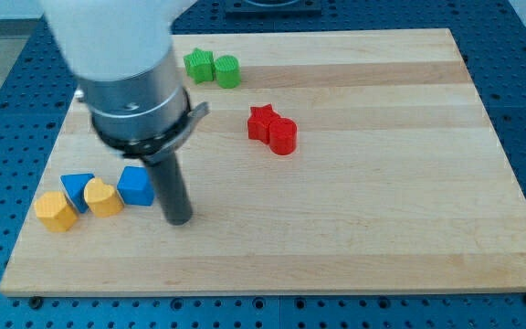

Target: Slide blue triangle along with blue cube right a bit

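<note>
camera view: a pale wooden board (354, 238) on a blue perforated bench is seen from above and slightly in front.
arm: a large silver and white cylinder is seen at the view's upper left, ending in a dark rod that points down at the board.
my tip (181, 222): it is placed just to the view's right of the blue cube (136, 186), slightly lower, near it; contact cannot be told.
claw: none is fitted, so no open or closed state can be given.
blue triangle (78, 190): it is found near the board's lower left edge, left of the cube.
between them: a yellow heart (103, 197) is lodged between triangle and cube; a yellow block (55, 212) lies at the row's left end.
elsewhere: a green star (199, 65) and green cylinder (227, 71) are grouped at the top; a red star (263, 122) and a red block (282, 136) are grouped near the middle.
progress: the rightward slide is judged not yet done, since both blue blocks are seen far left.
what is left: the tip is judged to be on the wrong side; it would need to be brought round to the row's left before pushing.
</note>
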Action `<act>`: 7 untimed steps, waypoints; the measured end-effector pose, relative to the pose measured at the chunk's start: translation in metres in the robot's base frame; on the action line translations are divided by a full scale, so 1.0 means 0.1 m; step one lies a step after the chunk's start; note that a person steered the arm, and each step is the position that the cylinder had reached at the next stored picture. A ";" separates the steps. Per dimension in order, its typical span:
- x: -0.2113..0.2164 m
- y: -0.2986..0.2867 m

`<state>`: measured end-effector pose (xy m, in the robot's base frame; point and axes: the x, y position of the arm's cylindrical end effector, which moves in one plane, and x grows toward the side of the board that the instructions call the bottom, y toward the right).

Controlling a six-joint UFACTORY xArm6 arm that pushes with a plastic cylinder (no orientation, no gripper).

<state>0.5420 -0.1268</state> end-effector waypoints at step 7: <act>-1.45 -1.16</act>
<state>0.3967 -0.2424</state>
